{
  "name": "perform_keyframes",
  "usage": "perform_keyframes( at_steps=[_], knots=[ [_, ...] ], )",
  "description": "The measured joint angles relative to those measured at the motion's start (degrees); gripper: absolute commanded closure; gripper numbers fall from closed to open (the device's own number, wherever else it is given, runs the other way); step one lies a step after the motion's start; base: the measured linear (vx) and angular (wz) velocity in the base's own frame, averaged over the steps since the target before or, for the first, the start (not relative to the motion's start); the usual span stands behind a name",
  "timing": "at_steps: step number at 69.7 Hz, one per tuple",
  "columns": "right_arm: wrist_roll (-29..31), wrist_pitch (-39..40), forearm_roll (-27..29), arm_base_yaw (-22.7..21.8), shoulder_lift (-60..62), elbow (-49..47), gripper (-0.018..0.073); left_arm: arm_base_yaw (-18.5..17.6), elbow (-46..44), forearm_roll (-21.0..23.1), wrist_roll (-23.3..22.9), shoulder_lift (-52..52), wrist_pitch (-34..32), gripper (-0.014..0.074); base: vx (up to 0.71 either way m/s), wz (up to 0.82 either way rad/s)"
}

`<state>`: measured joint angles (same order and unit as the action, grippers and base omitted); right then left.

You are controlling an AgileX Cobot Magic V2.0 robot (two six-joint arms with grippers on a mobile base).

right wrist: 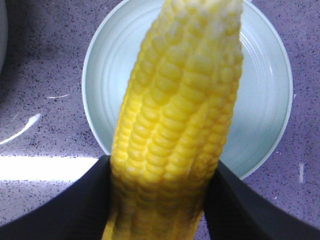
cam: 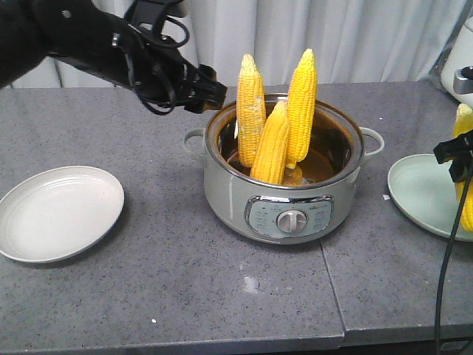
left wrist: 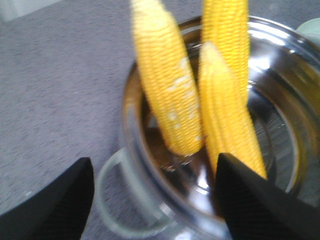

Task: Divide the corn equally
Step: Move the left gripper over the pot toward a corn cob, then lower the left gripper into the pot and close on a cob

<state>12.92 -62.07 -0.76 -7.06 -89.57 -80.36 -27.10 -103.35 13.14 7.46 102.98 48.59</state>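
Closest to the lens is a corn cob (right wrist: 180,110), bright yellow and rowed with kernels, clamped between the black fingers (right wrist: 75,210) of the right gripper (right wrist: 160,200). It hangs roughly upright over a pale green plate (right wrist: 265,100) at the right end of the grey speckled worktop (cam: 185,281); whether its lower end meets the plate cannot be told. In the middle of the worktop stands a round cooker pot (cam: 288,200) with a dial on its front. Three more cobs (cam: 250,111) stand inside it, pointed tips up and well above the rim, leaning close together. The left gripper (left wrist: 150,200) hovers just beside the pot's left rim, its fingers spread apart and grasping nothing. A white plate (cam: 59,214) lies at the left, well apart from the pot.
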Motion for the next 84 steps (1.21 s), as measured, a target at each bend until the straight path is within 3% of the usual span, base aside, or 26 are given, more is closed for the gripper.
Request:
perform_keyframes(
  at_steps=[35,84],
  knots=[
    [0.0,0.0,0.0,0.0,0.0,0.0,0.0392,-6.0,-17.8,0.7,0.4,15.4,9.1,0.0092,0.0,0.0],
    [0.0,0.0,0.0,0.0,0.0,0.0,0.0392,-7.5,-20.3,1.7,-2.2,21.2,11.0,0.0068,0.0,0.0]
  ],
)
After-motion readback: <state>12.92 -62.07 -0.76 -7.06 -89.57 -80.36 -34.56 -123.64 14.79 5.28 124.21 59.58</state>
